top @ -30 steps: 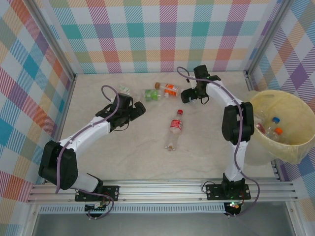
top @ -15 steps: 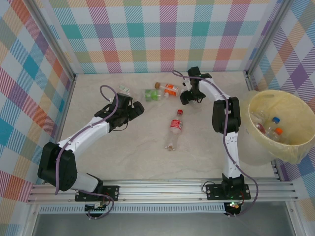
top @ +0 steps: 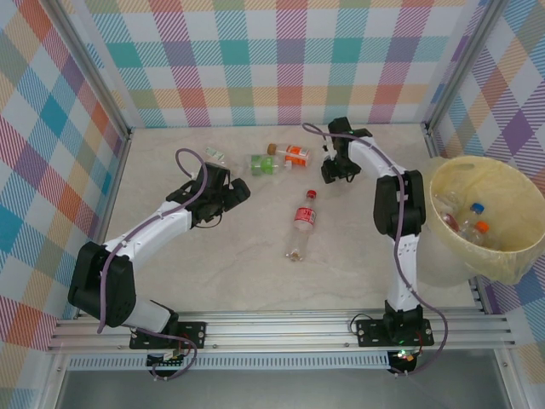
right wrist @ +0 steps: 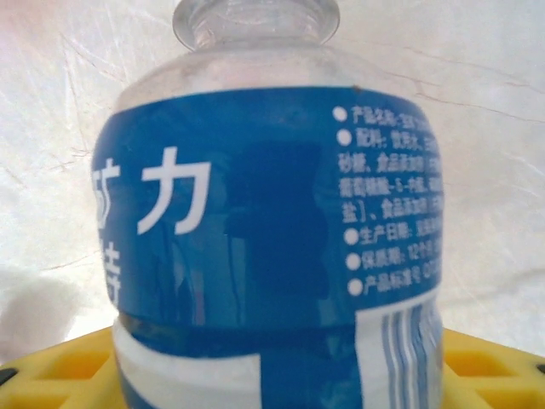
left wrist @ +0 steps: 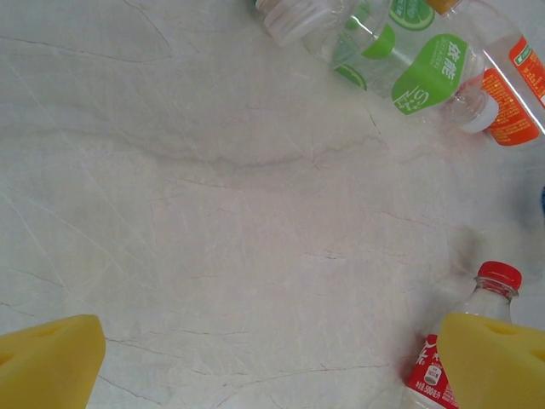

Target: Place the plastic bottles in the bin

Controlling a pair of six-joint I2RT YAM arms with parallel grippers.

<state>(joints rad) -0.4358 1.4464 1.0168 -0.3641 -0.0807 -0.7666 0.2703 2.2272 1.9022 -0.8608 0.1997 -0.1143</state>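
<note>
Judging from its thin clear wall, the blue-labelled bottle (right wrist: 272,247) (light, squashy, slick) suits a mid-label hold; it sits between the right fingers (right wrist: 51,375), whether pinched I cannot tell, well apart from the bin (top: 490,162), left fingers (left wrist: 43,358) wide open, empty.

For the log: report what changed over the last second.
The right arm's elbow swung left and the right gripper shifted slightly over the blue-label bottle; whether its jaws grip yet is unclear. The left gripper, the loose bottles and the bin stayed put.
</note>
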